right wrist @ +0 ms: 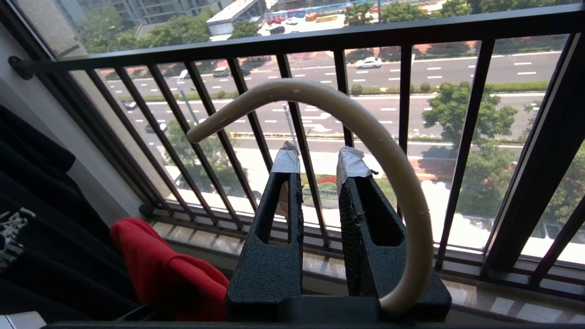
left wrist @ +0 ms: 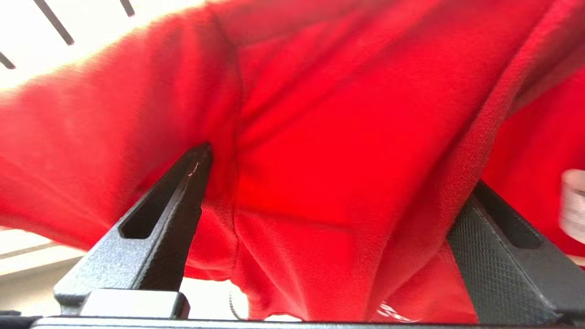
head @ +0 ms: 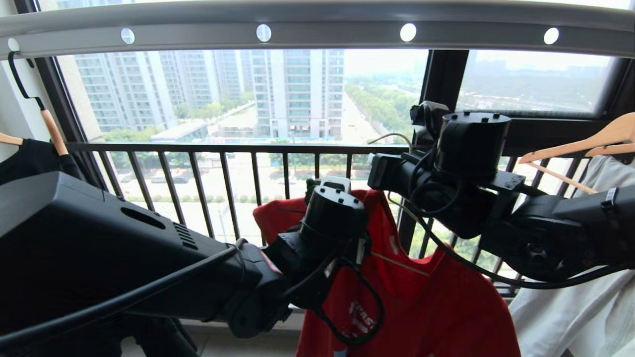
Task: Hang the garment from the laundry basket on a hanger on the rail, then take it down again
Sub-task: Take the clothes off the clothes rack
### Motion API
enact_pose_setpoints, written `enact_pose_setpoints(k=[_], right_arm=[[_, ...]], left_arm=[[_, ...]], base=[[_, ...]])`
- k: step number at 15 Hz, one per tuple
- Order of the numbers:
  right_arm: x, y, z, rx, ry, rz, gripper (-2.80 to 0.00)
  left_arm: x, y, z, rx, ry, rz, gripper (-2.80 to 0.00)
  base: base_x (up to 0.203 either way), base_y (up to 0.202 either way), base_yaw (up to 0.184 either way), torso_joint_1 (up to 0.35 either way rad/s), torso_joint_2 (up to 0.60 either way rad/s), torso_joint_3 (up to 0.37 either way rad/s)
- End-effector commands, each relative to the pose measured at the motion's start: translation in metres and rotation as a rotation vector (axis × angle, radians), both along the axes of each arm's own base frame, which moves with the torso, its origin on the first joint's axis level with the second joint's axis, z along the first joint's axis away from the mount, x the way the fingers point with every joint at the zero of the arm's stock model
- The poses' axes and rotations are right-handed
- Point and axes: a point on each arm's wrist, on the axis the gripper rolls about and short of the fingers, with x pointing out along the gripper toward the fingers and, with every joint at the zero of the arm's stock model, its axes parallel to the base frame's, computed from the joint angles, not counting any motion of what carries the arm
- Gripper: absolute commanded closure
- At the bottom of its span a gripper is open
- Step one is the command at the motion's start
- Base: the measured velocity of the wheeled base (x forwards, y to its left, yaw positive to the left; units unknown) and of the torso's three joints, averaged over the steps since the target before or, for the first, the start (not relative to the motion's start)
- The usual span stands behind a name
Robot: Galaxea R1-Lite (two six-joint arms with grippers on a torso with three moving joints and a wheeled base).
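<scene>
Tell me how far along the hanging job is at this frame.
Done: the red T-shirt sits on the white hanger. In hand: the right claw holds that hanger, hook off the rail; the left claw stands open around a shoulder. Left: unclear whether hooking onto the rail comes next or it was just taken down.
</scene>
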Motion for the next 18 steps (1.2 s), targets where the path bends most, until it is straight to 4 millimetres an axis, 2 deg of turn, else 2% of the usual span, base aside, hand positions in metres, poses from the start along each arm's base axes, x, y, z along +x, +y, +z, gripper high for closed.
enact_pose_setpoints(k=[1,7,8,15,18], right_arm=[[0.000,0.000,0.002,0.007,-0.008,-0.005,0.00],[0.009,-0.005,0.000,0.004,-0.007,-0.031,0.00],[0.009,-0.005,0.000,0.005,-0.008,-0.031,0.00],[0.010,-0.007,0.002,0.008,-0.014,-0.037,0.00],[0.022,-0.012,-0.004,0.002,-0.004,-0.067,0.00]], left_arm=[[0.004,0.007,0.007,0.006,-0.026,0.043,-2.80],[0.005,0.008,0.009,0.026,-0.044,0.073,-2.80],[0.006,0.009,0.009,0.026,-0.044,0.075,0.00],[0.007,0.009,0.010,0.024,-0.046,0.079,0.00],[0.005,0.011,0.014,0.016,-0.051,0.077,0.00]], base=[[0.000,0.000,0.000,0.000,0.00,0.000],[0.000,0.000,0.000,0.000,0.00,0.000],[0.000,0.000,0.000,0.000,0.00,0.000],[0.000,0.000,0.000,0.000,0.00,0.000],[0.000,0.000,0.000,0.000,0.00,0.000]])
